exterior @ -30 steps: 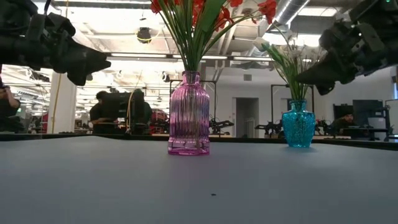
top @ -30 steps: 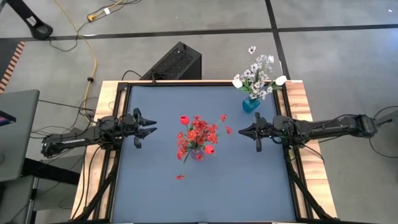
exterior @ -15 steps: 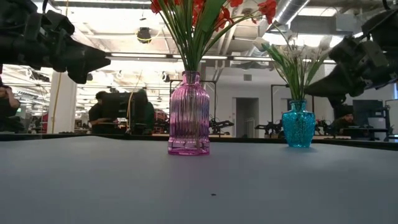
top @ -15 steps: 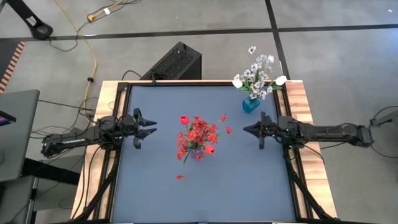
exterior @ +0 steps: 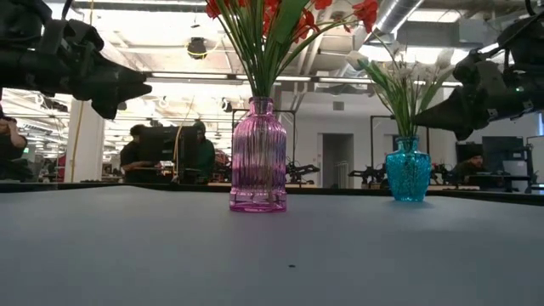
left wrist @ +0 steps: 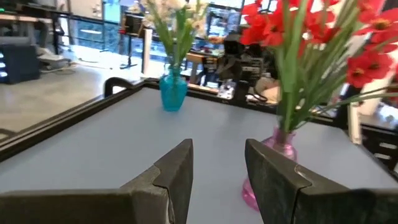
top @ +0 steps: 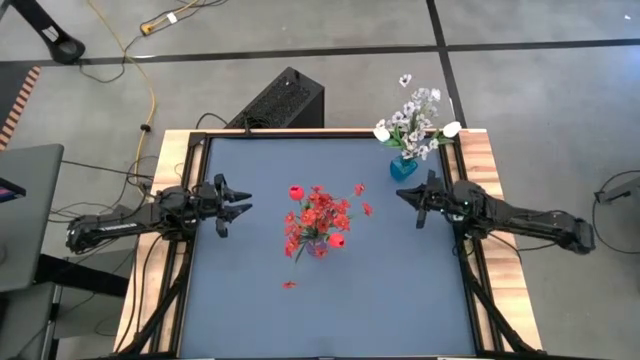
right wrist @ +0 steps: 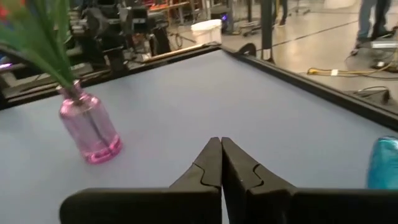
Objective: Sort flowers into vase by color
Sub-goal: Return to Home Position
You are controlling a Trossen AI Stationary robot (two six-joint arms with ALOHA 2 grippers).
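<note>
From where I stand the table (top: 380,290) has plenty of bare top: all the near half is open, with one red bloom leaning out over it. The purple vase (exterior: 258,153) stands about mid-table with the red flowers (top: 318,215) in it. The blue vase (top: 403,168) holding the white flowers (top: 415,122) sits toward the far right corner, clear of the rail.

The left gripper (top: 240,203) hangs just inside the left edge, fingers apart and holding nothing, well clear of the purple vase. The right gripper (top: 403,194) hangs by the right edge, fingers pressed together and empty, near the blue vase but apart from it.

From above, the blooms nearly hide the purple vase. From table height only the red bunch is cut off at the top. A person (exterior: 136,155) sits in the room behind, too dark to make out.
</note>
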